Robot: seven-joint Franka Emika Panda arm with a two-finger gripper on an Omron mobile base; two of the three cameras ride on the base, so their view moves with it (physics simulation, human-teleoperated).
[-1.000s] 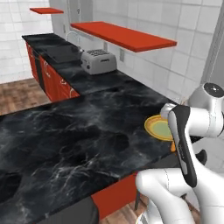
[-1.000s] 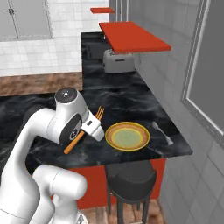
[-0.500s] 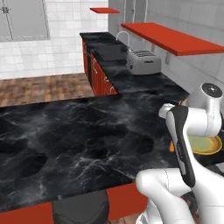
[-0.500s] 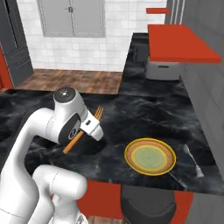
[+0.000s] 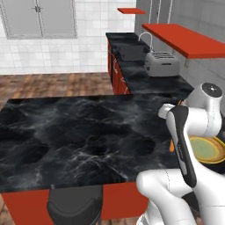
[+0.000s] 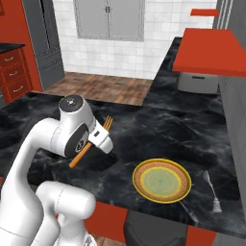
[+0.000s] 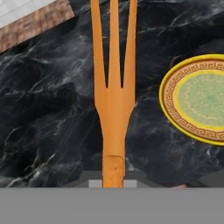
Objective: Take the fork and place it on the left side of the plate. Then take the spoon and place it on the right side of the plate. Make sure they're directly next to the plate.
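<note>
One item in hand: gripper (image 6: 98, 137) clamps the fork (image 7: 113, 94). Base has driven on, views shifted; plate (image 6: 162, 180) now nearer, prob. spoon (image 6: 211, 191) beyond it.

One fork (image 7: 114, 94) is here, bright orange with three tines, carried above the black marble counter (image 5: 79, 136). One plate (image 6: 162, 180) sits near the counter's near edge, its rim orange-yellow with a patterned band. One spoon (image 6: 211, 190) lies to the right of the plate, grey and thin. One toaster (image 5: 162, 64) stands on the far run of counter, and one sink with one tap (image 5: 146, 36) sits beyond it (the basin is hard to make out). Two red shelves hang on the right wall, a long one (image 5: 188, 39) and a small one (image 5: 131, 10) farther off. One dark stool (image 5: 74, 205) stands at the near side of the counter.
</note>
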